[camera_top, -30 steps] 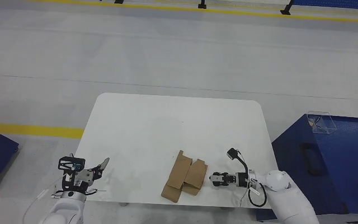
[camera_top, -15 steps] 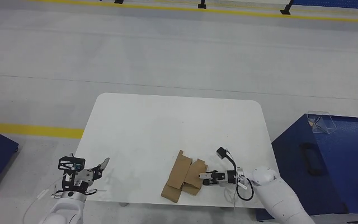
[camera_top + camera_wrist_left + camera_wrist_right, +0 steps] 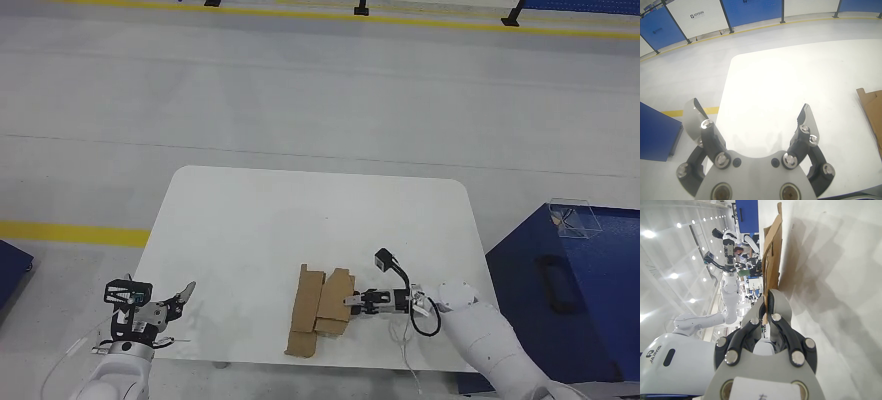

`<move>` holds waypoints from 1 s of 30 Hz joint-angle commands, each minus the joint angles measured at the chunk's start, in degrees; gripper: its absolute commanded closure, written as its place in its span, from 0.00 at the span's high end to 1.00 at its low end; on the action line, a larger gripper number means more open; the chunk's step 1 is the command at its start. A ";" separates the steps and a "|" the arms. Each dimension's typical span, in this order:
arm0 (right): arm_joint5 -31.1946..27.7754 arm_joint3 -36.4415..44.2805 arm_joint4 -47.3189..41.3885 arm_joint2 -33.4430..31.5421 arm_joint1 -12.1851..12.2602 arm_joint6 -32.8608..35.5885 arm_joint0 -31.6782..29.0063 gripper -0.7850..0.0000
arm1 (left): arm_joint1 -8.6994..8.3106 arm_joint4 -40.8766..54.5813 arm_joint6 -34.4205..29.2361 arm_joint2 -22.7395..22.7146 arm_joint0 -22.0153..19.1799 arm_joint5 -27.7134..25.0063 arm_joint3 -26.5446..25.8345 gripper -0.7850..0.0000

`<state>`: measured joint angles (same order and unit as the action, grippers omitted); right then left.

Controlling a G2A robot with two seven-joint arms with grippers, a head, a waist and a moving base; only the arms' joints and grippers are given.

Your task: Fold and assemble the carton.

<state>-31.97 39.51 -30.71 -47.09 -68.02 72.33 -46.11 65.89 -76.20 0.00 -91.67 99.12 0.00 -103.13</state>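
Observation:
A flat brown carton (image 3: 318,300) lies unfolded near the front edge of the white table (image 3: 300,215), a little right of centre. My right gripper (image 3: 350,301) is at the carton's right edge, shut on that edge; in the right wrist view the fingertips (image 3: 766,298) pinch the cardboard (image 3: 771,255), which is held roughly level just above the table. My left gripper (image 3: 751,108) hangs open over the table's front left corner with nothing between its fingers, well left of the carton (image 3: 871,106); from above it (image 3: 183,295) sits at the table's edge.
A blue cabinet (image 3: 565,290) with a small clear tray (image 3: 570,215) on top stands right of the table. Bare tabletop stretches behind and left of the carton. Another blue block (image 3: 657,132) is on the floor left of the table.
My right gripper has moved left to the carton, closed on its right edge and pushed it leftward, turning it straighter. The left arm has not moved.

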 commanded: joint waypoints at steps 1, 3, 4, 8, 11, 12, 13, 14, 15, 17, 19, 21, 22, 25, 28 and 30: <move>0.25 3.85 -0.06 -0.58 0.84 0.26 0.55 0.00 | 0.00 0.00 0.00 0.00 0.00 0.00 0.00 1.00; 1.81 10.11 -1.34 -2.48 2.41 1.83 0.63 0.00 | 0.00 0.00 0.00 0.00 0.00 0.00 0.00 1.00; 2.19 13.79 -1.31 -3.98 3.49 2.20 0.33 0.00 | 0.00 0.00 0.00 0.00 0.00 0.00 0.00 1.00; 3.65 31.25 -1.08 -13.35 8.38 3.66 -3.47 0.00 | 0.00 0.00 0.00 0.00 0.00 0.00 0.00 1.00; 1.70 43.39 1.44 -22.37 11.40 1.70 -8.17 0.00 | 0.00 0.00 0.00 0.00 0.00 0.00 0.00 1.00; 0.69 46.79 2.64 -25.03 12.12 0.68 -9.98 0.00 | 0.00 0.00 0.00 0.00 0.00 0.00 0.00 1.00; 0.70 50.17 2.30 -26.86 12.64 0.68 -11.55 0.00 | 0.00 0.00 0.00 0.00 0.00 0.00 0.00 1.00; 1.41 52.92 1.39 -28.44 13.08 1.40 -12.53 0.00 | 0.00 0.00 0.00 0.00 0.00 0.00 0.00 1.00; 2.32 55.06 0.41 -29.84 13.44 2.30 -12.98 0.00 | 0.00 0.00 0.00 0.00 0.00 0.00 0.00 1.00; 3.36 58.04 -0.76 -32.14 13.94 3.34 -13.22 0.00 | 0.00 0.00 0.00 0.00 0.00 0.00 0.00 1.00; 3.60 60.30 -0.99 -33.82 14.22 3.53 -13.16 0.00 | 0.00 0.00 0.00 0.00 0.00 0.00 0.00 1.00; 4.38 62.06 -0.94 -34.66 14.39 3.48 -13.14 0.00 | 0.00 0.00 0.00 0.00 0.00 0.00 0.00 1.00; 5.32 62.51 -0.84 -34.84 14.49 3.95 -12.93 0.00 | 0.00 0.00 0.00 0.00 0.00 0.00 0.00 1.00; 6.08 62.73 -1.08 -34.95 14.58 4.65 -12.60 0.00 | 0.00 0.00 0.00 0.00 0.00 0.00 0.00 1.00; 6.08 62.73 -1.08 -34.95 14.58 4.65 -12.60 0.00 | 0.00 0.00 0.00 0.00 0.00 0.00 0.00 1.00; 6.08 62.73 -1.08 -34.95 14.58 4.65 -12.60 0.00 | 0.00 0.00 0.00 0.00 0.00 0.00 0.00 1.00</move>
<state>-25.89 102.24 -31.79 -82.04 -53.44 76.98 -58.71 65.89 -76.20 0.00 -91.67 99.12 0.00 -103.13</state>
